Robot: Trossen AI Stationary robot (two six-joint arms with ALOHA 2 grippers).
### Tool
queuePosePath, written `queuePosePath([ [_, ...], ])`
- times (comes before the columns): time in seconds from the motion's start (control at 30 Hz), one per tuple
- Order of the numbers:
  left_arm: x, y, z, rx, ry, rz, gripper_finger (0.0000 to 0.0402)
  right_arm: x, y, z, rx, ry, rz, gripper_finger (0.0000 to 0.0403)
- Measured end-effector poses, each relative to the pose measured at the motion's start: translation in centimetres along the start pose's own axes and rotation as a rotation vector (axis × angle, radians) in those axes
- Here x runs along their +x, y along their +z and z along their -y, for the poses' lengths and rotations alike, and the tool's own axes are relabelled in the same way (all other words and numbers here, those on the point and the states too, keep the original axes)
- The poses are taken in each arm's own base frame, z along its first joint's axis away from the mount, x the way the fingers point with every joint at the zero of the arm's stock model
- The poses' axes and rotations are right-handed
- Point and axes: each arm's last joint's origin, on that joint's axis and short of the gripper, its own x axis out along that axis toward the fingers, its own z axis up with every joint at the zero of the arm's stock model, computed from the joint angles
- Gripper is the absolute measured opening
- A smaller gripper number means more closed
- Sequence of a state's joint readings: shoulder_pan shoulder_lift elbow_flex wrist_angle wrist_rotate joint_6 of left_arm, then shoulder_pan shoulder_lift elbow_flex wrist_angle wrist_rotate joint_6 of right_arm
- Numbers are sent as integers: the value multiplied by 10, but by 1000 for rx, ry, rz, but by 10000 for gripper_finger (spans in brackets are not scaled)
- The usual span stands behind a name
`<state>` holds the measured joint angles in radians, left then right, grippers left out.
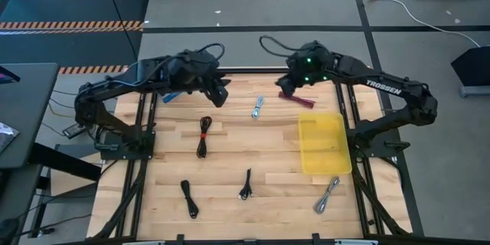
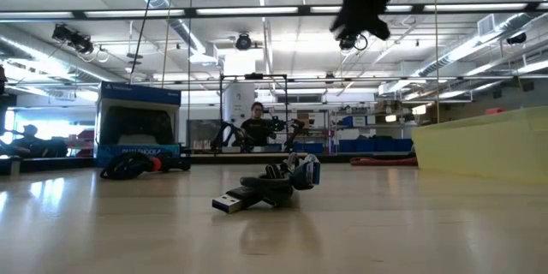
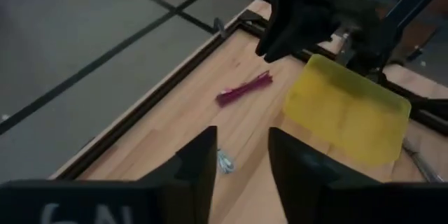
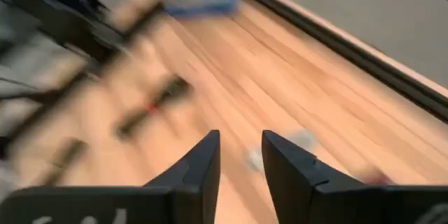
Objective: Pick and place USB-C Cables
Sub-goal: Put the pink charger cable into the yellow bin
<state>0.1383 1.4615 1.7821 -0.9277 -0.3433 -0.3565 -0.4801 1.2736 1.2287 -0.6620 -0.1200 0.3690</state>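
Six small cable bundles lie flat on the wooden table. The maroon one (image 1: 296,100) (image 3: 243,89) and the pale blue-white one (image 1: 258,107) (image 3: 225,161) are near the far edge. A black one with a red tie (image 1: 204,135) lies left of centre. Two more black ones (image 1: 189,198) (image 1: 246,184) and a silver-grey one (image 1: 328,195) lie near the front. My left gripper (image 1: 218,92) (image 3: 241,161) is open, up in the air left of the pale cable. My right gripper (image 1: 287,84) (image 4: 240,157) is open, raised over the far edge beside the maroon cable.
A yellow tray (image 1: 325,144) (image 3: 350,112) sits on the table's right side. A blue box (image 2: 137,124) stands at the far left, partly under my left arm. A black frame rims the table. In the low view one black bundle (image 2: 270,190) lies closest, and a person sits in the room beyond.
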Motion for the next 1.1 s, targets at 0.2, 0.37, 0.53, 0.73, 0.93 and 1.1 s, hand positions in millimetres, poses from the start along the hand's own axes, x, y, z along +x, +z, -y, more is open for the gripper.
queuePosePath([
  [0.2,-2,5,11,-10,-75,65,168,9,-26,25,-88,-179,-211,128],
  [0.37,-6,16,21,0,-140,192,164,37,-46,40,-78,-171,-403,129],
  [0.53,-8,19,23,-16,-164,229,156,67,-57,49,-126,-223,-552,129],
  [0.73,-7,16,24,-35,-221,173,156,91,-66,57,-137,-237,-649,129],
  [0.93,-7,15,26,-76,-272,150,156,109,-74,65,-196,-302,-723,129],
  [1.1,-9,13,30,-84,-291,143,156,122,-80,71,-222,-367,-770,129],
])
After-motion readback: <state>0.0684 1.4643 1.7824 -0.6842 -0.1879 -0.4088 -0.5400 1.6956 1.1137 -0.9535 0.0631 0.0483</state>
